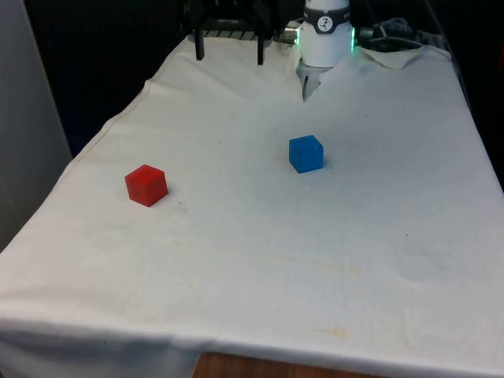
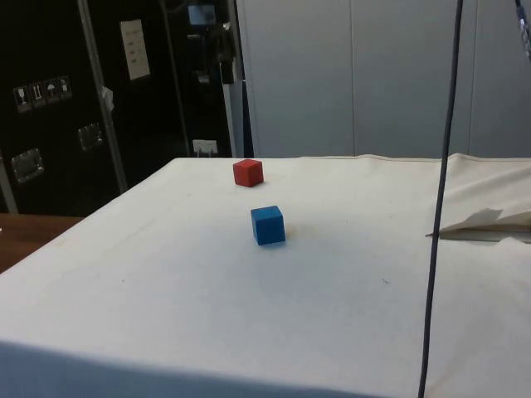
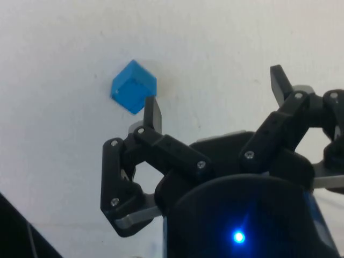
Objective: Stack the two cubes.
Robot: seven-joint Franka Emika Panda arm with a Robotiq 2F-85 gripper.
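blue and red cubes apart, hand spread above the tabletop

blue cube (image 1: 305, 153) sits on the white cloth of the tabletop (image 1: 260, 260), near the middle; the red cube (image 1: 146, 185) sits well apart from it, toward the front view's left; nothing is stacked; both cubes rest flat on the cloth; the hand (image 3: 215, 94) hangs in the air at the far end of the tabletop, its two fingers spread wide and holding nothing; in the wrist view one fingertip (image 3: 152, 112) appears just beside the blue cube, not touching it.
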